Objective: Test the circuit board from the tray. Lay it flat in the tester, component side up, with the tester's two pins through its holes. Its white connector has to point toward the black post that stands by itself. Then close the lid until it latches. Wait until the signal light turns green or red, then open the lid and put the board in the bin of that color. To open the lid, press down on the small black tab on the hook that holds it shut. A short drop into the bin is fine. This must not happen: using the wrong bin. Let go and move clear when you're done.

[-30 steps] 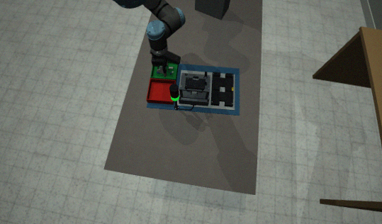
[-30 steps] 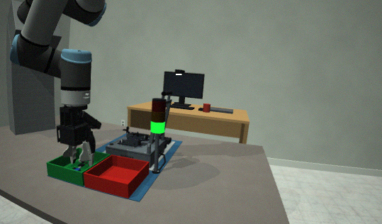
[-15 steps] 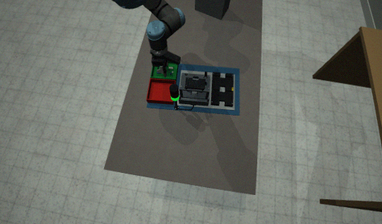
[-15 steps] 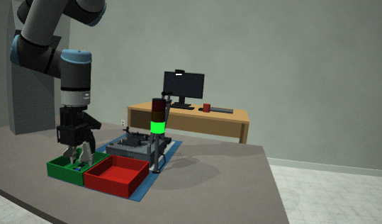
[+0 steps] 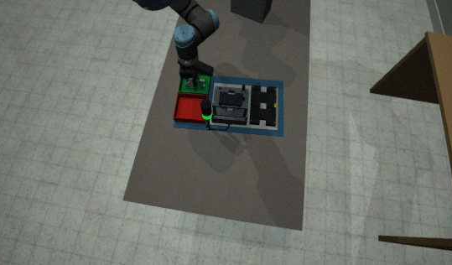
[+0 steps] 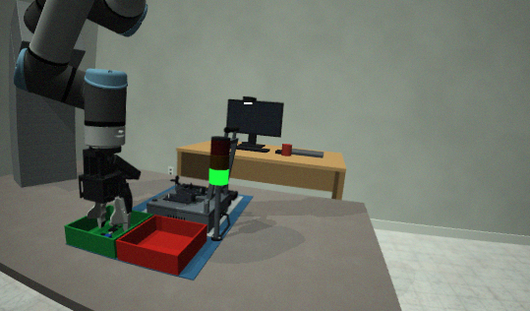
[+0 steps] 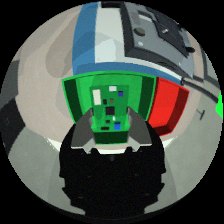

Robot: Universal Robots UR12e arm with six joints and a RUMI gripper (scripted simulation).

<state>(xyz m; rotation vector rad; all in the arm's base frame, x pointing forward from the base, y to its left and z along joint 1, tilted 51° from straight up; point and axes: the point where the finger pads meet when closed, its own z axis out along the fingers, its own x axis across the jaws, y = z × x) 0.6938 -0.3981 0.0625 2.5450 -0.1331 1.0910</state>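
The green circuit board (image 7: 109, 102) (image 5: 202, 82) is component side up within the walls of the green bin (image 5: 184, 90) (image 6: 88, 240) (image 7: 73, 96). My gripper (image 5: 194, 86) (image 6: 113, 227) (image 7: 109, 107) points down into that bin, shut on the board, with a jaw at each long edge. The gap between board and bin floor cannot be judged. The board's white connector (image 7: 97, 96) lies beyond the fingertips in the wrist view. The tester (image 5: 217, 93) (image 6: 181, 211) has its lid (image 6: 232, 153) standing open. The signal light (image 5: 206, 116) (image 6: 218, 177) shows green.
The red bin (image 5: 191, 107) (image 6: 161, 241) (image 7: 162, 107) adjoins the green one and holds nothing. The signal light's pole stands close beside the red bin and the tester. The black tray (image 5: 263, 115) lies past the tester. A desk with a monitor (image 6: 255, 118) is in the background.
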